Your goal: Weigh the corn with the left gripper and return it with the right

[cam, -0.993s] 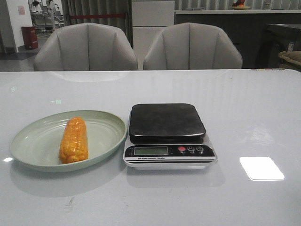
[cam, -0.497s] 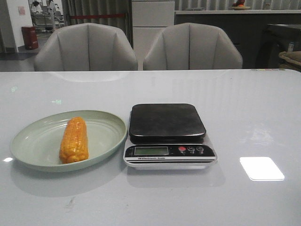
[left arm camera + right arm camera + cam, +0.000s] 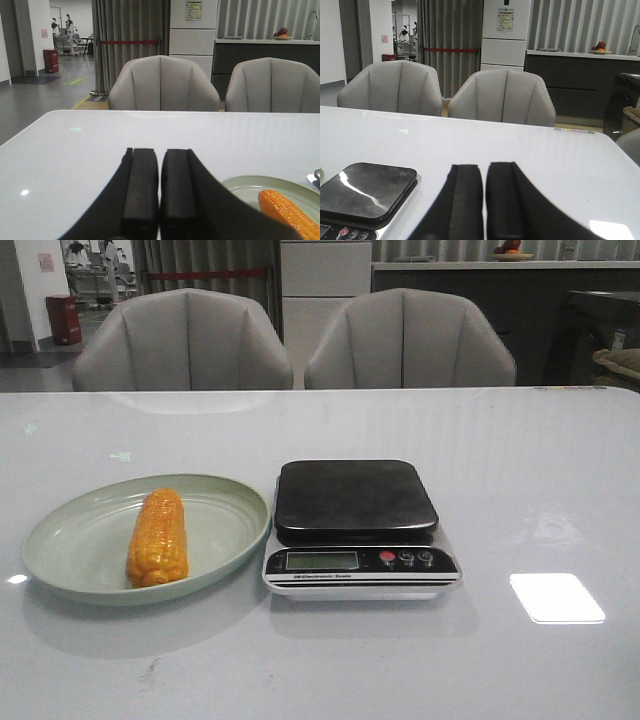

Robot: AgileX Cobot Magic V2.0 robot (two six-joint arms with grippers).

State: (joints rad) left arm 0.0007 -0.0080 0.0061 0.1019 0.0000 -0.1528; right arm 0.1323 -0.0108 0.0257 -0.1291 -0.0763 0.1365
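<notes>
Corn: one cob, the corn (image 3: 157,537), lying lengthwise on the plate at the left of the front view, nothing touching it. From my left wrist its tip (image 3: 290,215) shows at the lower right of the frame.
Plate: one pale green plate (image 3: 70,540), oval in the front view, sitting on the tabletop (image 3: 540,490) just beside the scale's left edge.
Scale: one scale (image 3: 358,526), centre of the front view, black weighing pad bare, a small display and three round buttons along its front strip. My right wrist sees it (image 3: 367,192) at the lower left of the frame.
Left fingers: my left gripper (image 3: 159,192) has its two black fingers pressed together, nothing between them, hovering over bare tabletop with the plate off to the lower right of that frame.
Right fingers: my right gripper (image 3: 484,200) is the same, two fingers closed against each other and empty.
Chairs: two grey chairs (image 3: 185,340) side by side behind the tabletop, across the top of the front view.
</notes>
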